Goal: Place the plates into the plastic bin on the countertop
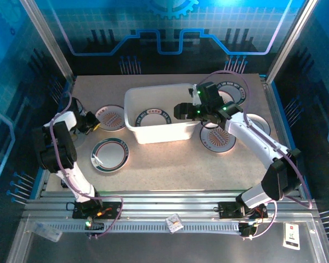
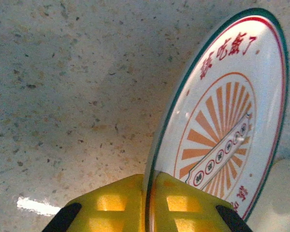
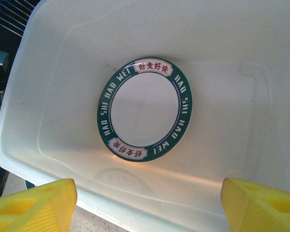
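The white plastic bin (image 1: 132,104) stands mid-countertop with a green-rimmed plate (image 1: 152,117) flat on its floor. My left gripper (image 1: 94,125) is shut on the rim of an orange sunburst plate (image 1: 112,116) left of the bin. In the left wrist view that plate (image 2: 227,121) stands on edge between the yellow fingers (image 2: 111,203) of my left gripper (image 2: 152,193). My right gripper (image 1: 182,111) hovers over the bin's right side, open and holding nothing. Its wrist view looks down on the plate (image 3: 144,110) in the bin (image 3: 241,58), past my right gripper (image 3: 147,203).
Another green-rimmed plate (image 1: 110,155) lies on the countertop (image 1: 170,164) in front of the left gripper. Right of the bin are an orange-patterned plate (image 1: 217,138) and several more plates (image 1: 234,92) (image 1: 259,125), partly under the right arm. Blue walls and metal rails frame the table.
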Controlling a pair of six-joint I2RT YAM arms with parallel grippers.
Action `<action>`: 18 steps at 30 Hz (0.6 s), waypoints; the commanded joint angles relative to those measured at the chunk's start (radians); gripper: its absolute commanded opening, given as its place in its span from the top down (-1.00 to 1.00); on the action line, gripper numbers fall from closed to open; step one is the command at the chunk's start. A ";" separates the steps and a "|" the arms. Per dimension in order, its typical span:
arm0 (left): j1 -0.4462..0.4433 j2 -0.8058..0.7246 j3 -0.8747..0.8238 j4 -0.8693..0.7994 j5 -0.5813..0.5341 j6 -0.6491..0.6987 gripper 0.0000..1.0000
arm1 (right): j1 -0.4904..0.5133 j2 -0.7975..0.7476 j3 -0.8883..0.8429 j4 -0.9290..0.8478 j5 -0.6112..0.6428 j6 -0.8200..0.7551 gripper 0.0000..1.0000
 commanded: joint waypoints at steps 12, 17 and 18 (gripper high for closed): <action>-0.004 -0.185 -0.064 -0.039 -0.007 -0.032 0.89 | 0.047 -0.125 -0.060 0.018 0.066 0.022 -0.58; -0.005 -0.288 -0.072 -0.047 -0.010 -0.049 0.94 | 0.056 -0.176 -0.086 0.019 0.087 0.026 -0.58; -0.004 -0.306 -0.069 -0.050 -0.007 -0.053 0.94 | 0.057 -0.184 -0.092 0.021 0.089 0.026 -0.57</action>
